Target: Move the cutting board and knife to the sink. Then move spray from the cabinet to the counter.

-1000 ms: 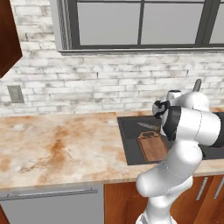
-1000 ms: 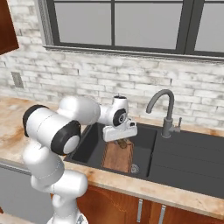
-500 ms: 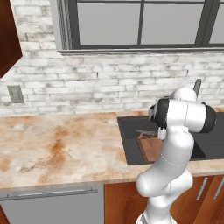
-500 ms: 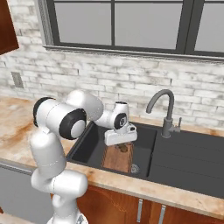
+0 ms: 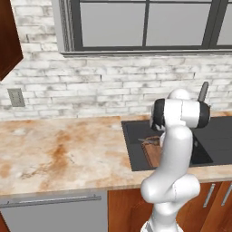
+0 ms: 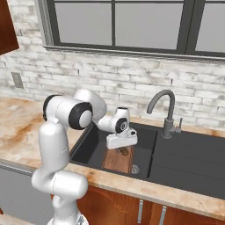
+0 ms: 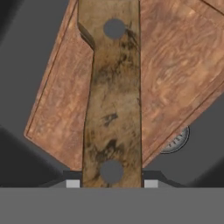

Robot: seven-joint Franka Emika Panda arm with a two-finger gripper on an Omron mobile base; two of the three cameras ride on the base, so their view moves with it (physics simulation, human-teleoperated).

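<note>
Over the last second the arm had swung its upper links round above the sink [image 6: 184,154], its elbow turning from the right of the basin toward its middle, while the hand stayed low over the basin. The cutting board [image 6: 117,159] already lay on the sink floor, so the first half of the job looked close to done: the knife [image 7: 111,100] was being brought down onto it and had only to be let go. After that the spray in the wall cabinet [image 5: 9,38] would be the next errand.

The fingers [image 7: 111,181] were closed narrowly on the knife's wooden handle, which ran straight up between them in the hand view, two rivet holes showing. That view also showed the board lying skewed beneath the handle, with the round drain [image 7: 177,141] peeping out from under its edge. Whether the knife touched the board could not be told.

The right base view gave the wider setting: the hand low in the left basin over the board, the faucet [image 6: 163,110] standing behind. In the left base view the arm hid most of the board, but the blotched tabletop [image 5: 59,149] stretched away to the left.
</note>
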